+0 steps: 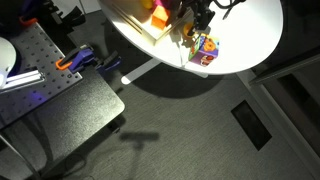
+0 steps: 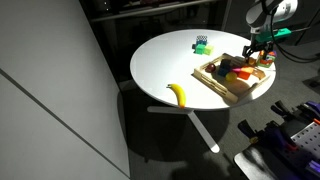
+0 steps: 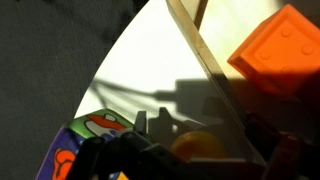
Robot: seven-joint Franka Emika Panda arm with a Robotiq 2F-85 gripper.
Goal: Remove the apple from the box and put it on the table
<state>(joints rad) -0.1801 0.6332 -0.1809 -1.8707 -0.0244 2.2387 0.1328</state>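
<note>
The small yellow-orange apple [image 3: 197,150] sits on the table just beyond the fingers of my gripper [image 3: 200,135], which isn't shut on it. It is in shadow beside the thin pale wall of the light-wood box [image 3: 205,60]. In both exterior views the gripper [image 1: 200,18] [image 2: 262,48] hangs over the table just outside the box [image 1: 165,36] [image 2: 215,80]. The apple itself can be seen under the gripper in the first of them. The round white table [image 1: 250,30] [image 2: 165,60] [image 3: 140,70] carries the box.
A multicoloured cube [image 1: 205,48] [image 2: 202,43] [image 3: 90,140] stands on the table by the box. An orange block [image 3: 280,50] and other orange-red items [image 2: 240,72] lie in the box. A banana [image 2: 178,95] lies near the table's rim. A grey perforated plate [image 1: 35,60] stands beside the table.
</note>
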